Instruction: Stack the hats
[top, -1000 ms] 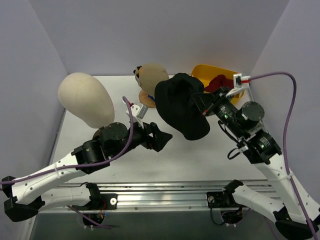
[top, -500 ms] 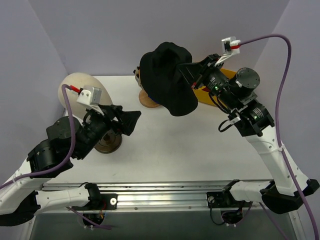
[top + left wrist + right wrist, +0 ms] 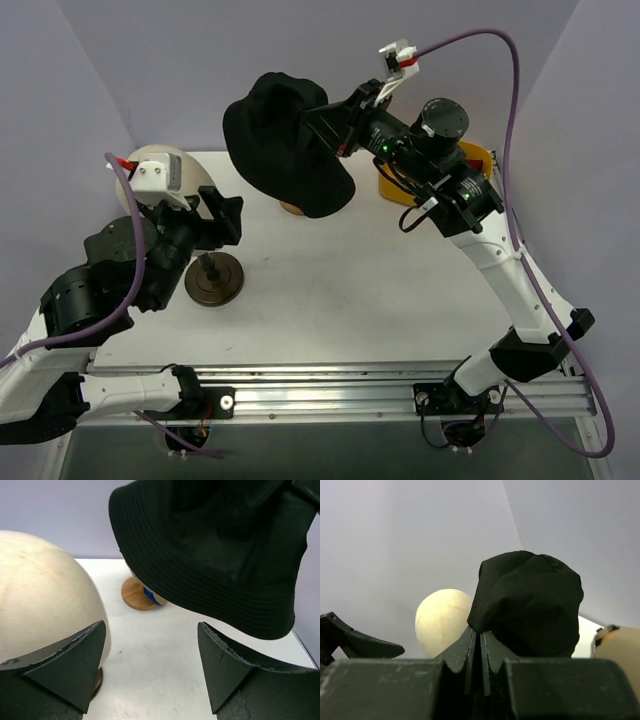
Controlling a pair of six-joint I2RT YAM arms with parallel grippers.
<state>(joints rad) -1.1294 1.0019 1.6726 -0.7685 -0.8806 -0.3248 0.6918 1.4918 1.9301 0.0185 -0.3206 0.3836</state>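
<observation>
Top external view: the black bucket hat (image 3: 290, 145) hangs in the air above the back of the tabletop (image 3: 380, 290), pinched at its fabric by the right tool (image 3: 322, 128), whose jaws are closed tight on a fold of it. The hat droops with its brim low and hides most of what stands beneath it. Only the light wooden base (image 3: 292, 208) of a stand shows under the brim. In the left wrist view a sliver of bright blue cap (image 3: 151, 596) shows at that base (image 3: 139, 594), right under the hat's brim (image 3: 210, 580). In the right wrist view a tan cap (image 3: 620, 650) sits at the right edge, beside the hat (image 3: 527, 600). To the left stands the cream mannequin head (image 3: 185, 170) on a dark round foot (image 3: 213, 280), partly covered by the left arm. A yellow container (image 3: 478, 156) lies behind the right arm. The right arm reaches high and leftward from its base, its wrist raised above the stand. The left arm is folded near the mannequin head, and the left tool (image 3: 222, 218) has its jaws spread wide and empty, pointing toward the hat.
</observation>
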